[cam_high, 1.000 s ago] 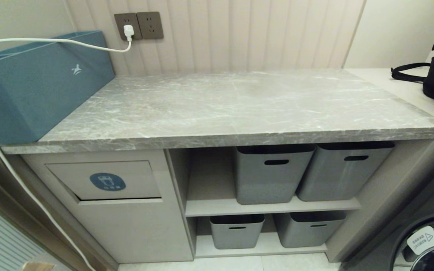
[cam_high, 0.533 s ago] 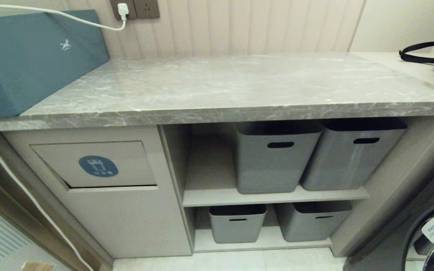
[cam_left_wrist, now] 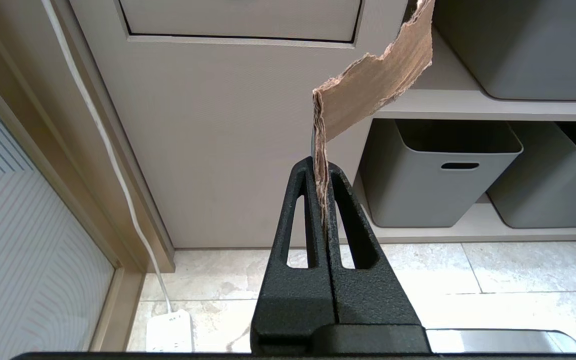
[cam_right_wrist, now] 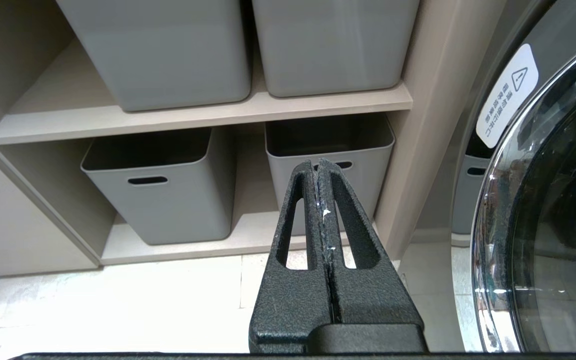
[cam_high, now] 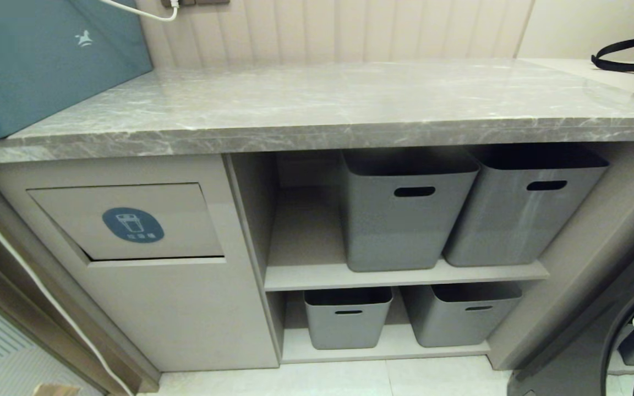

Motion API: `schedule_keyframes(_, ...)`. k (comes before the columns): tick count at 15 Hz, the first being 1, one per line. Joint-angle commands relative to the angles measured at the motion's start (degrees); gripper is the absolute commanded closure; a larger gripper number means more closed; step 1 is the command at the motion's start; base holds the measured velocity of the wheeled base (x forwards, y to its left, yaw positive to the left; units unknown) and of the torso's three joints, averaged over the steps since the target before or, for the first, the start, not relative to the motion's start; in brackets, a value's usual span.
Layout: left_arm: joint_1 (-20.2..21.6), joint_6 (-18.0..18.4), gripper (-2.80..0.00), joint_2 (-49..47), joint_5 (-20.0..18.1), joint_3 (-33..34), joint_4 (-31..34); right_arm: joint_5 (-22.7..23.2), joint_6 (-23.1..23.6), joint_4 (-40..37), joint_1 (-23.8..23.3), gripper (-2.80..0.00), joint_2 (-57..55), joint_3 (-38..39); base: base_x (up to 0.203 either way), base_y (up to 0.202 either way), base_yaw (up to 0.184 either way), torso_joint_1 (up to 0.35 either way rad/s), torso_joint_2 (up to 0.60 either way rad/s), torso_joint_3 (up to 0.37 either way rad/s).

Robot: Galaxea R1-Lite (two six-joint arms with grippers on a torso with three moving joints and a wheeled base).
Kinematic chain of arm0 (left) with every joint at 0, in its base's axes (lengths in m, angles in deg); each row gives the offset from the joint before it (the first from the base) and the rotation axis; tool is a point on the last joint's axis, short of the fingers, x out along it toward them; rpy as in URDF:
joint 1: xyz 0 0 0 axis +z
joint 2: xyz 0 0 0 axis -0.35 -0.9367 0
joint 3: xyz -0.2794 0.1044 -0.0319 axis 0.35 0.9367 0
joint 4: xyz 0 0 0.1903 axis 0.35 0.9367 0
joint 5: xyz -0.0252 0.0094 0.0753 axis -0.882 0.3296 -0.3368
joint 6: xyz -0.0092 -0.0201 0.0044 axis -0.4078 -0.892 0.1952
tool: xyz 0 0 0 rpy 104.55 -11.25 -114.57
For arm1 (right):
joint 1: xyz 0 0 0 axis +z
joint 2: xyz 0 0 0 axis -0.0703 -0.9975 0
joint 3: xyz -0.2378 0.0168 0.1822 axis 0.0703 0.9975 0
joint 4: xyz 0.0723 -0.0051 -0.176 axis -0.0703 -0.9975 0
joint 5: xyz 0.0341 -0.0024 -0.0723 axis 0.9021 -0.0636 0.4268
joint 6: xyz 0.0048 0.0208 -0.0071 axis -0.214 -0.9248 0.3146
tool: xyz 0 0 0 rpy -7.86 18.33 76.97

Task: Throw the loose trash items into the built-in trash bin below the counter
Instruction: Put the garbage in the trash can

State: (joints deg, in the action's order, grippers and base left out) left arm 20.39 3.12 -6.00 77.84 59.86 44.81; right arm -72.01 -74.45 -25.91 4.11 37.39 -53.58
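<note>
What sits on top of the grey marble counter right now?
On the counter, only a teal box at its left end. No cardboard scraps lie there. The box's contents are hidden.

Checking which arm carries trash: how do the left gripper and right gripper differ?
The left gripper is shut on a torn brown cardboard scrap; the right gripper is shut on nothing. The left faces the beige cabinet front, the right a grey tub. Both are black.

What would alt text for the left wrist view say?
The black left gripper is shut on a torn brown cardboard scrap, held before a beige cabinet front. Grey tubs sit on shelves beside it, above a tiled floor.
</note>
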Motion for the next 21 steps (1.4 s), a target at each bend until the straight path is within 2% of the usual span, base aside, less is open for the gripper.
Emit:
schedule_keyframes(1,0.0,0.0,0.0,-0.1,0.1,-0.2,-0.1,0.0,0.0,0.0,0.0,0.0,0.0,0.0,0.0,0.0,0.0,0.006,0.03,0.018)
schedule_keyframes(3,0.0,0.2,0.0,-0.8,0.1,-5.1,0.1,0.0,0.0,0.0,0.0,0.0,0.0,0.0,0.0,0.0,0.0,0.0,0.0,0.0)
schedule_keyframes(5,-0.2,0.0,0.0,-7.8,0.1,-11.1,-0.1,0.0,0.0,0.0,0.0,0.0,0.0,0.1,0.0,0.0,0.0,0.0,0.0,0.0)
schedule_keyframes(7,-0.4,-0.8,0.0,-21.7,-0.1,-19.7,-0.9,0.0,0.0,0.0,0.0,0.0,0.0,0.1,0.0,0.0,0.0,0.0,0.0,0.0)
schedule_keyframes(9,-0.5,-3.3,0.0,-37.3,-1.1,-28.4,-1.6,0.0,0.0,0.0,0.0,0.0,0.0,0.0,0.0,0.0,0.0,0.0,0.0,0.0)
schedule_keyframes(12,-0.6,-6.8,0.0,-55.1,-3.6,-35.5,-4.1,0.0,0.0,0.0,0.0,0.0,0.0,0.1,0.0,0.0,0.0,0.0,0.0,0.0)
schedule_keyframes(13,-0.6,-7.8,0.0,-58.5,-4.7,-34.8,-6.6,0.0,0.0,0.0,0.0,0.0,0.0,0.0,0.0,0.0,0.0,0.0,0.0,0.0)
schedule_keyframes(15,-0.6,-8.6,0.0,-61.1,-5.7,-27.1,-12.2,0.0,0.0,0.0,0.0,0.0,0.0,0.0,0.0,0.0,0.0,0.0,0.0,0.0)
schedule_keyframes(18,-0.5,-9.0,0.0,-71.4,-6.3,-16.9,-30.9,0.0,0.0,0.0,0.0,0.0,0.0,0.0,0.0,0.0,0.0,0.0,0.0,0.0)
schedule_keyframes(21,-0.3,-9.0,0.0,-86.6,-6.4,-14.0,-52.1,0.0,0.0,0.0,0.0,0.0,0.0,0.0,0.0,0.0,0.0,0.0,0.0,0.0)
